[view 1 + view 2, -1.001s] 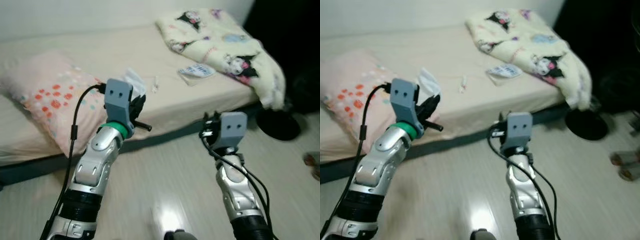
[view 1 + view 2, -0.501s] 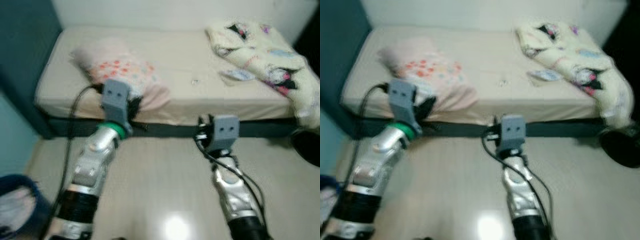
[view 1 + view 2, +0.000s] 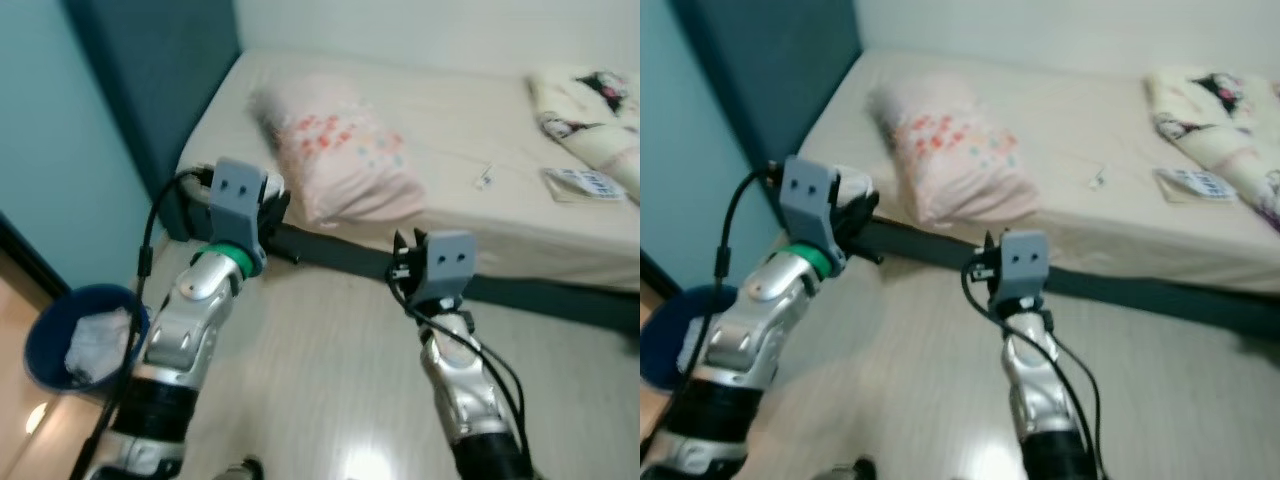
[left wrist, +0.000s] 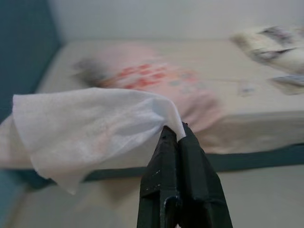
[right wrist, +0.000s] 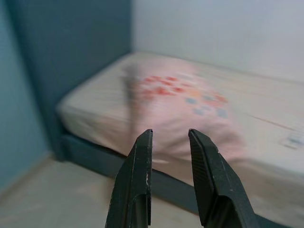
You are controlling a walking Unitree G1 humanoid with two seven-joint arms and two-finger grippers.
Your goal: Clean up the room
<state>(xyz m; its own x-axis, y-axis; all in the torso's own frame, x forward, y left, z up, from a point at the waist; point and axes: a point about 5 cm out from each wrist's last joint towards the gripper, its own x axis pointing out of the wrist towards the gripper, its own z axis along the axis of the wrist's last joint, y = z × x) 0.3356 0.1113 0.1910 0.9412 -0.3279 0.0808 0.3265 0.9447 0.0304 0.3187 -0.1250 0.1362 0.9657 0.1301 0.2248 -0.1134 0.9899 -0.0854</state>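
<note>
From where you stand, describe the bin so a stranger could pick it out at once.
Start at the bed with the pink dotted pillow, then follow the teal wall down to the floor on your left. There stands a round dark blue bin, open-topped, with crumpled white tissue already inside.

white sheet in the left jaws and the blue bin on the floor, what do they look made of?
White sheet: looks like tissue or a thin nonwoven wipe, matte, limp, draping in soft folds from the shut left gripper. Blue bin: probably plastic, with a smooth, even-coloured rim; blur leaves it open.
</note>
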